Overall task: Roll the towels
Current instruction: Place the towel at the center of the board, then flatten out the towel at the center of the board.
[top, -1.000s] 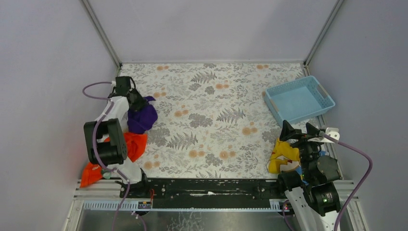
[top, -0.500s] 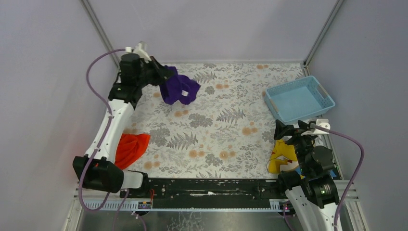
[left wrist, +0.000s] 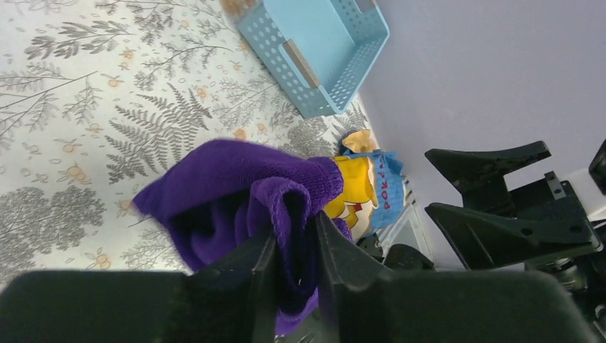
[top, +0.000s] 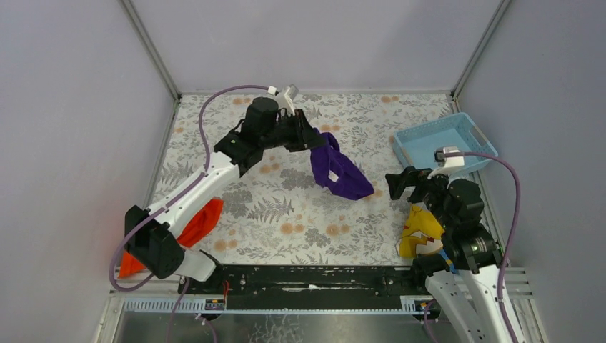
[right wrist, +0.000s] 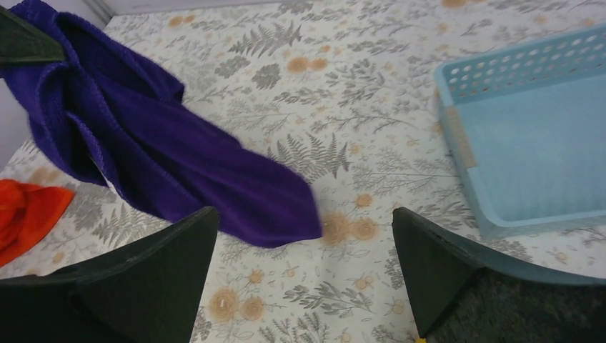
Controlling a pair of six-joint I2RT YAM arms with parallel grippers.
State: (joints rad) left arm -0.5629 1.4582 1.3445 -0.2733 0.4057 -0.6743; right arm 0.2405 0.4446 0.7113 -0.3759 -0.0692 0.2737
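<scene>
The purple towel hangs bunched above the middle of the table, a fold of it pinched in my left gripper. In the left wrist view the purple towel fills the gap of my left gripper, which is shut on it. The orange-red towel lies crumpled at the table's left edge, partly hidden by the left arm. My right gripper stands open just right of the towel's hanging end. From the right wrist, the purple towel trails ahead of my right gripper, whose fingers hold nothing.
A light blue basket stands at the right side of the floral table. A yellow-and-blue printed cloth lies at the front right by the right arm's base. Grey walls close in the table on three sides.
My left arm has swung from the table's left edge to the middle, carrying the purple towel. My right gripper has moved left towards the towel.
</scene>
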